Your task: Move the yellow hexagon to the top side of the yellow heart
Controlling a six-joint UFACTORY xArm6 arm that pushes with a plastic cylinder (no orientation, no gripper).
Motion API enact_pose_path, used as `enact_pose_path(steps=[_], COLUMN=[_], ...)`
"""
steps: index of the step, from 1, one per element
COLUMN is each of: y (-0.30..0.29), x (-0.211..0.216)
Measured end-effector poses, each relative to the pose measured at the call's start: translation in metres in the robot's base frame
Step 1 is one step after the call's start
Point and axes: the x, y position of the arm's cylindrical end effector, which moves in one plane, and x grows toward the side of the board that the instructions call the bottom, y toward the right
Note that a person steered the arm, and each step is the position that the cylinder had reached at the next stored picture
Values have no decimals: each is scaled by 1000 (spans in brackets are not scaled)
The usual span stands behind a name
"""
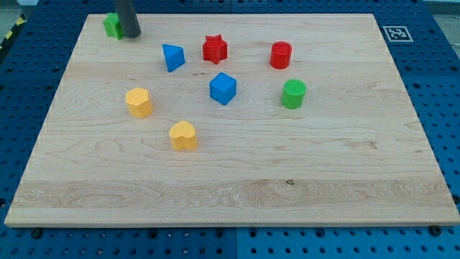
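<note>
The yellow hexagon [139, 101] lies left of the board's middle. The yellow heart [183, 135] lies below it and to its right, a short gap apart. My tip [131, 34] stands at the view's top left, touching the right side of a green block [112, 25] whose shape I cannot make out. The tip is well above the yellow hexagon, with bare wood between them.
A blue triangle-like block [172, 57], a red star [214, 49] and a red cylinder [281, 55] lie in a row near the top. A blue cube [223, 88] and a green cylinder [293, 94] lie below them. The wooden board [287, 187] sits on a blue perforated table.
</note>
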Motion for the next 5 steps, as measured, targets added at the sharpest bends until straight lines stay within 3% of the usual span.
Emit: enact_pose_path(steps=[1, 5], y=[0, 4], x=[18, 165])
